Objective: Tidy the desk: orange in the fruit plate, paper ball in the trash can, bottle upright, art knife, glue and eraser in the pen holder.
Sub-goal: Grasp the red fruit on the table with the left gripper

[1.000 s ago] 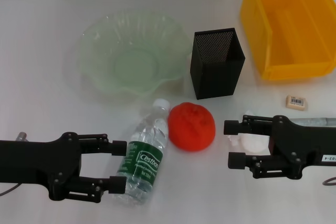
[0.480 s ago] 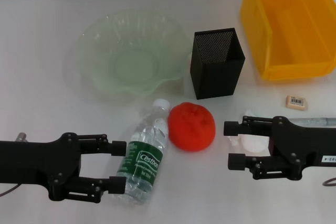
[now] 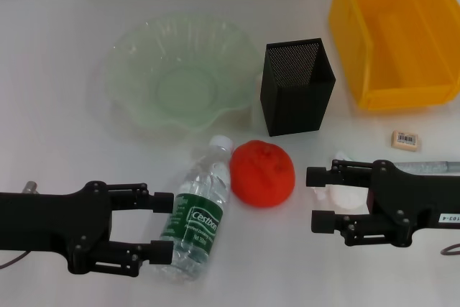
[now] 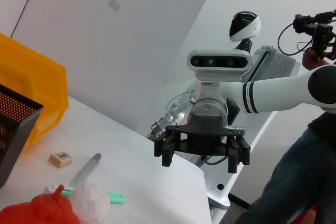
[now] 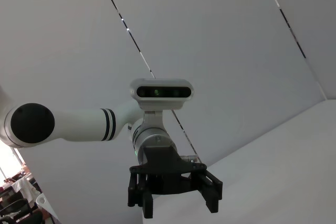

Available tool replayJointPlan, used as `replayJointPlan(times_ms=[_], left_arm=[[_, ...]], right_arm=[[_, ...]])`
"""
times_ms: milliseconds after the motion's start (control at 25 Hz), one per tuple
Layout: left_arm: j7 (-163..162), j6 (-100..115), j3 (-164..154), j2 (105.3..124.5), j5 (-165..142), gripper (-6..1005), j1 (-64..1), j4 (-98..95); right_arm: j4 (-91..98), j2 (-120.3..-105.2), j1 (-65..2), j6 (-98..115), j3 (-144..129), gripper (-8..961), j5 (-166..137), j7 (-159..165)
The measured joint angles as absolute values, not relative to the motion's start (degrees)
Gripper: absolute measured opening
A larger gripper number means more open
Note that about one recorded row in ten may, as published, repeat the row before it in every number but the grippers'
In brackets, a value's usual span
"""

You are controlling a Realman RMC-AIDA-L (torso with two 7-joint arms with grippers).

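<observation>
Bottle [image 3: 198, 213] lying flat on the table [image 3: 57, 106], long axis running away from the robot, white cap toward the plate [image 3: 180, 73], base nearest the robot. Left gripper [image 3: 162, 228] spread wide at the bottle's lower half, one finger [image 3: 159, 202] at the label, grasping nothing. Orange [image 3: 262, 173] just right of the bottle's neck. Right gripper [image 3: 321, 199] released, right of the orange, near the paper ball [image 3: 343, 193]. Pen holder [image 3: 297, 88] upright beyond the orange. Art knife [image 3: 431, 167] lying crosswise behind the right gripper
</observation>
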State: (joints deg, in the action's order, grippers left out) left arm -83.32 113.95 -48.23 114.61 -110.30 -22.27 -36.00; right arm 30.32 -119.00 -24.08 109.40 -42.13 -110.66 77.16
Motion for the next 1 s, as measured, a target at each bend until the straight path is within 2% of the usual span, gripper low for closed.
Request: replayJointPlan(times_ms=[1000], left_arm=[[-83.3, 113.5, -47.9, 114.61, -110.3, 730, -22.4, -35.9]], right_arm=[[30.3, -118.92, -24.2, 108.8, -42.3, 768, -110.7, 77.2]])
